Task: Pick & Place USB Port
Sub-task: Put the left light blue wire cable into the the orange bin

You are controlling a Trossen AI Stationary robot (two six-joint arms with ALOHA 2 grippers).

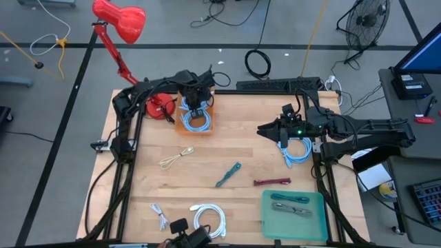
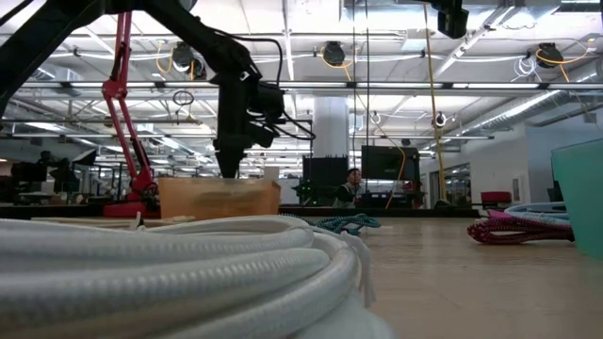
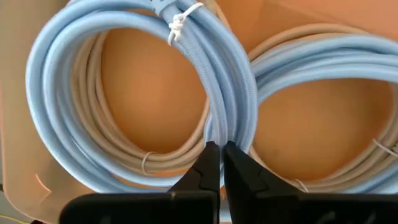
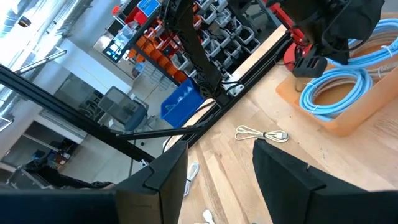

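Pale blue braided cable (image 3: pixel 124 93), coiled in loops and cinched with a white twist tie (image 3: pixel 180 18), fills the left wrist view: it lies in an orange tray (image 3: pixel 155 106), and the left gripper (image 3: pixel 219 163) has its jaws pinched shut over the coil. From above, the same tray (image 1: pixel 207 125) sits at the far left part of the wooden worktop (image 1: pixel 227 155) with the left gripper (image 1: pixel 196 109) down inside it, a detail the close view cannot place. The high view alone shows the right gripper (image 1: pixel 281 141) over a second blue coil (image 1: pixel 298 153) near the right edge. In its own wrist view, the right gripper's jaws stand apart, holding nothing. The low view catches the tray's side wall (image 2: pixel 219 198) with the left arm dropping into it.
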